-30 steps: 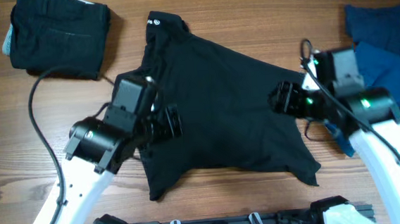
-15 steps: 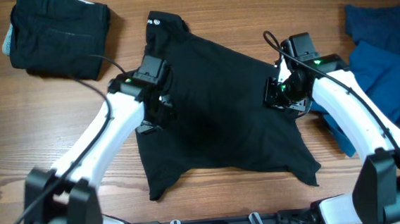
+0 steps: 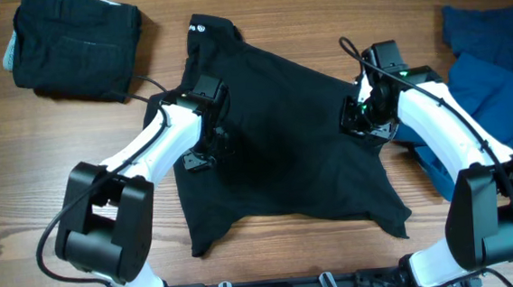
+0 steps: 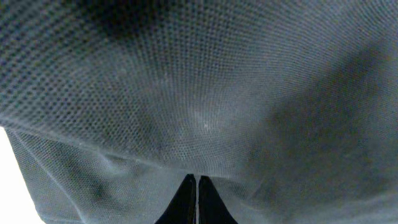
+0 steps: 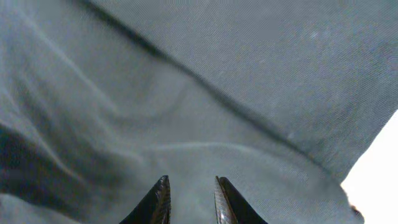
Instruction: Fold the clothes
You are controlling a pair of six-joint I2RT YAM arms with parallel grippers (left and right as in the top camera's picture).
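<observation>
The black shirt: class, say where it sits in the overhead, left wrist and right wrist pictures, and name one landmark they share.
Overhead: black shirt spread across the picture's middle.
Left wrist: fills nearly the whole frame, above the left gripper.
Right wrist: fills the frame except the bright lower right corner, above the right gripper.
Shared landmark: the two grippers, seen overhead on the shirt's two sides.

Bright, even overhead; wrist close-ups soft, corners overexposed
</observation>
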